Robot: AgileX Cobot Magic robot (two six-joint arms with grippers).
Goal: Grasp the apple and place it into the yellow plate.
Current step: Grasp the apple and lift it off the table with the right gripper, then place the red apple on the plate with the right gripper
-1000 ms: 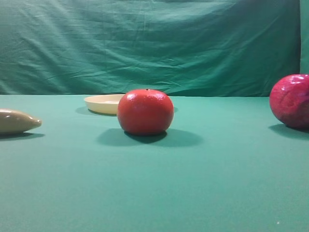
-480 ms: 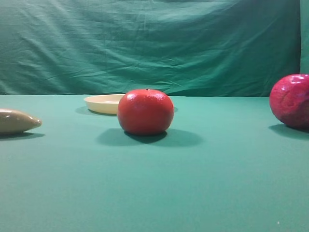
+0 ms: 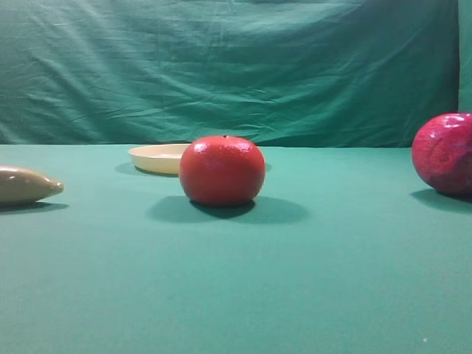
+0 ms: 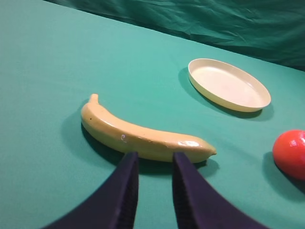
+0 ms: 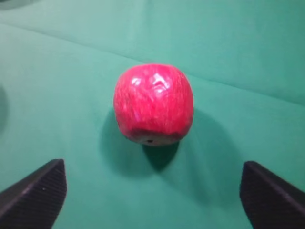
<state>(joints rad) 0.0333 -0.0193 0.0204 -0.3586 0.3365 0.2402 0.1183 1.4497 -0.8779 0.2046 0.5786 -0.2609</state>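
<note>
The magenta-red apple (image 3: 445, 153) rests on the green cloth at the far right of the exterior view. From the right wrist the apple (image 5: 153, 102) lies straight ahead, and my right gripper (image 5: 152, 195) is open wide, its fingertips (image 5: 35, 191) well short of the fruit and touching nothing. Far back, left of centre, sits the empty yellow plate (image 3: 158, 157), which the left wrist view shows as the plate (image 4: 228, 85) at the upper right. My left gripper (image 4: 155, 188) has its fingers close together with nothing between them, just short of a banana.
A glossy orange-red fruit (image 3: 222, 171) stands mid-table in front of the plate, also seen as the fruit (image 4: 290, 153) at the right edge. The banana (image 4: 143, 136) lies at the left side (image 3: 26, 184). A green curtain (image 3: 236, 66) closes off the back.
</note>
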